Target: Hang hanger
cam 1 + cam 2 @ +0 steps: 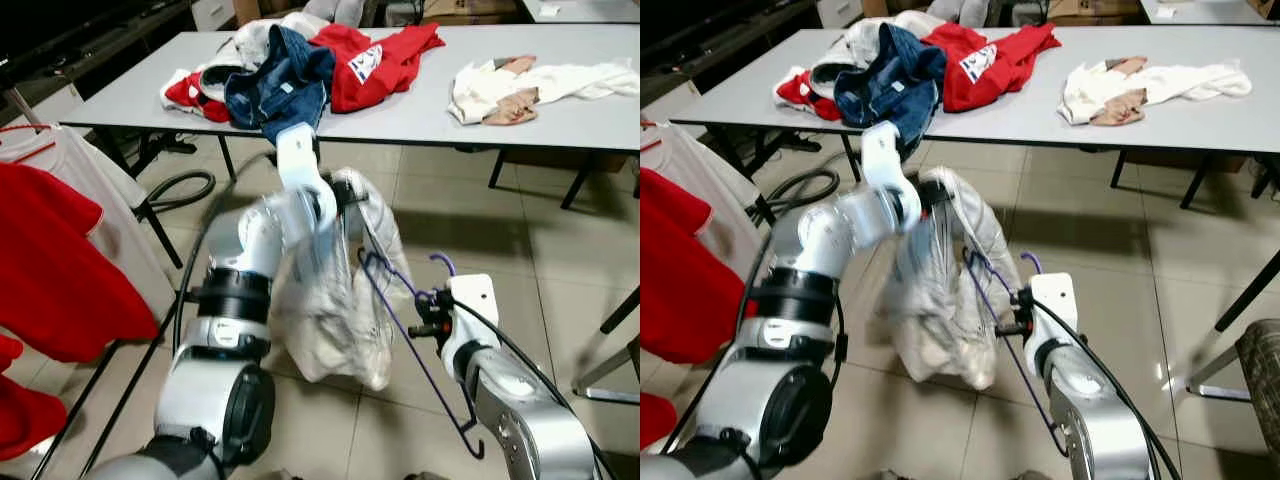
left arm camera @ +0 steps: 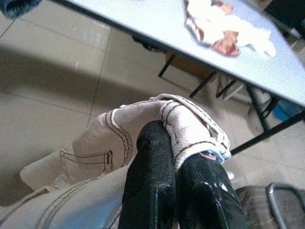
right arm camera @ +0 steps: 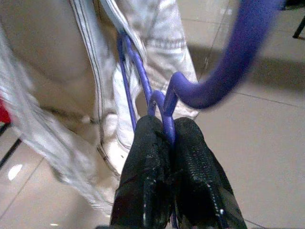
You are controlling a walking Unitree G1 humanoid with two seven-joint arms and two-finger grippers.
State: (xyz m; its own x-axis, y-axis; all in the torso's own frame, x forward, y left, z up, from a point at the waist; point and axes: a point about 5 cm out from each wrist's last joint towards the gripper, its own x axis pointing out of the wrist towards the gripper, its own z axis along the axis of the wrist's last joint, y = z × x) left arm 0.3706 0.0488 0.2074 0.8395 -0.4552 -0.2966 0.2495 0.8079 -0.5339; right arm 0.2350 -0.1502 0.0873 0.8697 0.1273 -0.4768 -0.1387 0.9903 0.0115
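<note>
Left eye view showed one long grey table (image 1: 420, 115) carrying two clothing heaps: a red, white and denim pile (image 1: 290, 65) and a cream pile (image 1: 520, 88). One red garment (image 1: 55, 270) hung on a rack at the robot's left. Between the two arms hung one pale jacket (image 1: 335, 300), its collar pinched between the pressed-together fingers of the left gripper (image 2: 178, 162). The right gripper (image 3: 167, 138) was clamped on the neck of one purple hanger (image 1: 400, 300), which lay partly inside the jacket above the tiled floor.
</note>
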